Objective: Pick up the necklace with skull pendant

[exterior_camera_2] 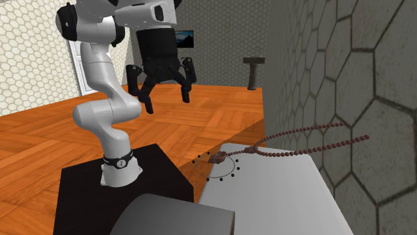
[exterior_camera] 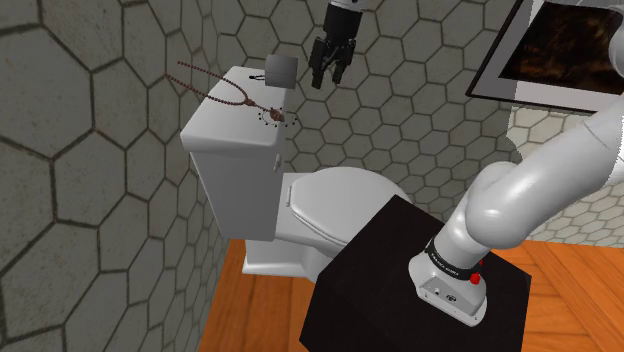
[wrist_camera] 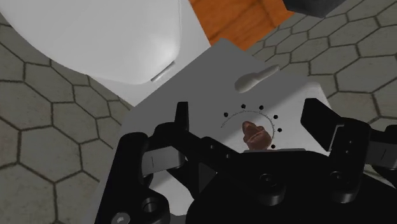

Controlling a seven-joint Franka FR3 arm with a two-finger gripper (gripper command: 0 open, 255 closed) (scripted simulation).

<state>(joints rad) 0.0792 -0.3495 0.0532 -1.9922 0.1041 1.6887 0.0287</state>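
Brown skull pendant point(wrist_camera: 254, 133) on white tank lid point(wrist_camera: 210, 83); fingers point(wrist_camera: 318, 118) spread above.

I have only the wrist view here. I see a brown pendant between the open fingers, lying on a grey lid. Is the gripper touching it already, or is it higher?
Observer: Higher. In the shoulder view the gripper hangs clearly above the pendant, with a plain gap between them.
Operator: And where does the rest of the necklace go?
Observer: Two beaded strands run from the pendant across the toilet tank lid to the hexagon-tiled wall and lie up against it, past the lid's edge.
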